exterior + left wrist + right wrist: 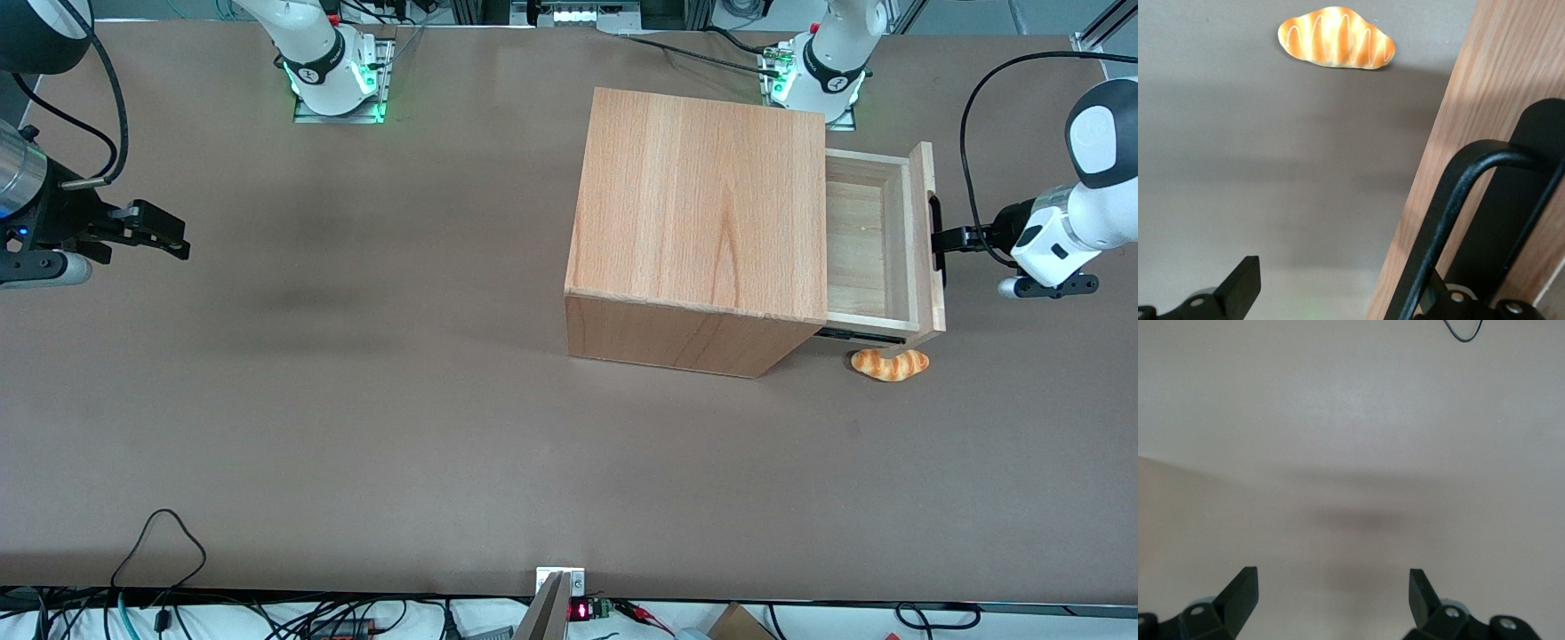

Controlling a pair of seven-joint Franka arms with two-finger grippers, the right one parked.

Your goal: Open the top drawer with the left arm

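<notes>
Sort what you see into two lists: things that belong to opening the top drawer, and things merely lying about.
Belonging to the job:
- top drawer, partly pulled out of the cabinet
- black slot handle
- left arm's gripper, at the handle, one finger hooked in the slot

Lying about:
- bread roll on the table, nearer the front camera than the drawer

Robot lab test bench.
Arm bases bolted onto a bare brown table, loose cables along its edge, probably electronics there too.
</notes>
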